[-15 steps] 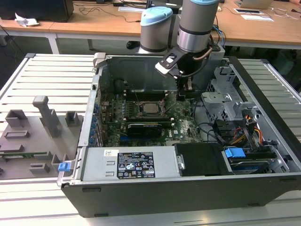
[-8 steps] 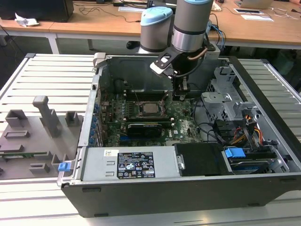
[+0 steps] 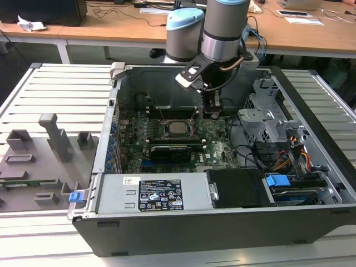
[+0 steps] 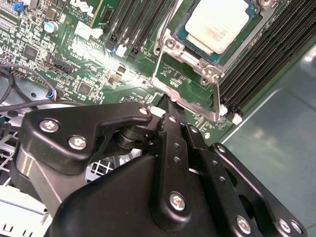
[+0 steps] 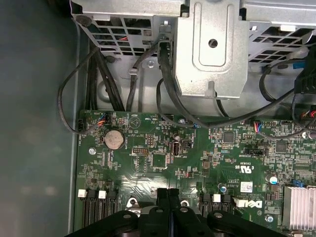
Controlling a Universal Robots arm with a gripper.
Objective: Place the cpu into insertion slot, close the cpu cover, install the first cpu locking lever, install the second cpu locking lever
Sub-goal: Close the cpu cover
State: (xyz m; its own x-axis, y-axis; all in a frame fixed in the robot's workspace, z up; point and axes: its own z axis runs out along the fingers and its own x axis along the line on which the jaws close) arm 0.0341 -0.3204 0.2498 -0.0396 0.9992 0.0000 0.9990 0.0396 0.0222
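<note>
- An open computer case (image 3: 167, 225) lies on the slatted tabletop (image 3: 61, 89), with the motherboard (image 5: 163, 158) facing up.
- The cpu (image 4: 217, 24) sits silver side up in the insertion slot (image 4: 196, 45), towards the board's far edge in the exterior view.
- The cpu cover (image 4: 216, 98) is open beside the slot, leaving the chip exposed.
- The hand (image 4: 169, 104) is closed, fingertips together at the cover's free edge, probably because slim tips suit the thin plate. It is not pinching the plate.

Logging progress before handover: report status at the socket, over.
Tool shut, tips beside metal-edged square insertion slot. Silver square cpu seated in it. Nothing seen in the way.
</note>
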